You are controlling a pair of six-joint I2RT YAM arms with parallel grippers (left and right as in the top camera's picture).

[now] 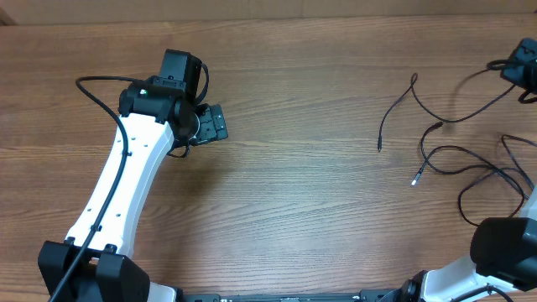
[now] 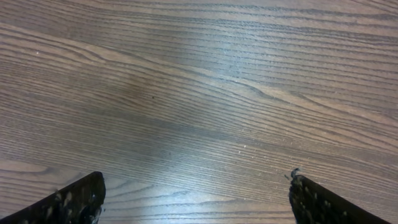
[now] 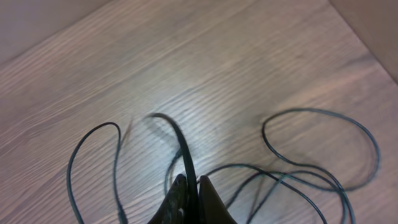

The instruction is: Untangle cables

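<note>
Several thin black cables [image 1: 470, 164] lie in loose loops on the right side of the wooden table. One plug end [image 1: 379, 148] and one silver-tipped end [image 1: 414, 179] point toward the middle. My right gripper [image 1: 522, 71] is at the far right edge. In the right wrist view its jaws [image 3: 190, 182] are shut on a black cable [image 3: 177, 134] that arcs up from the fingertips, with more loops [image 3: 323, 149] lying beyond. My left gripper [image 1: 211, 126] is open and empty left of the middle, well away from the cables. Its wrist view shows the spread fingers [image 2: 196, 196] over bare wood.
The table's far edge [image 1: 336, 17] runs along the top, meeting a tan surface. The left arm's own thicker black cable [image 1: 101, 88] loops beside its wrist. The right arm's base [image 1: 503, 243] stands at the lower right, over part of the cables.
</note>
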